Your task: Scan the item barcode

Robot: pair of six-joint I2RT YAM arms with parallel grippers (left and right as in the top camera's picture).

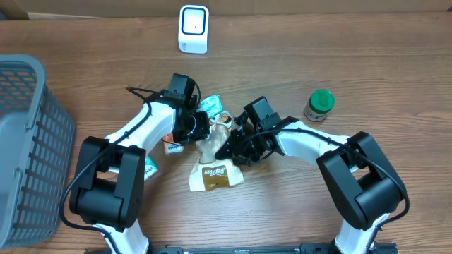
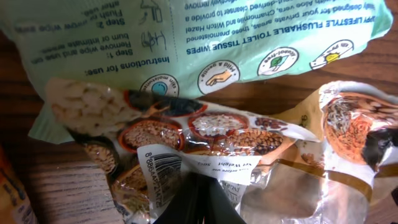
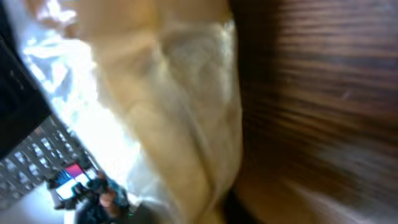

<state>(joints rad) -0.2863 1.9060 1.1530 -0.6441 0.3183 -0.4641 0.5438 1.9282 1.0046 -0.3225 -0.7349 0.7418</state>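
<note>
Barcode [image 2: 163,167] sits beside your left gripper [image 2: 193,202], pinching the crinkly printed snack packet [image 2: 236,134]; right gripper [image 1: 239,147] jaws unreadable; keep barcode uncovered.

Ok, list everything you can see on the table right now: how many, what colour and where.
snack bag: one, cream and brown, table centre, between the arms
wipes pack: one, teal, just behind the snack bag
orange packet: one, orange, partly under the left arm
teal packet: one, teal, mostly hidden beneath the left arm
jar: one, green lid, right of centre, standing apart
scanner: one, white, far edge
basket: one, grey, left edge
table: one, brown wood
left arm: one, white and black, jaws shut on the snack bag
right arm: one, white and black, jaws at the snack bag, grip unclear
</note>
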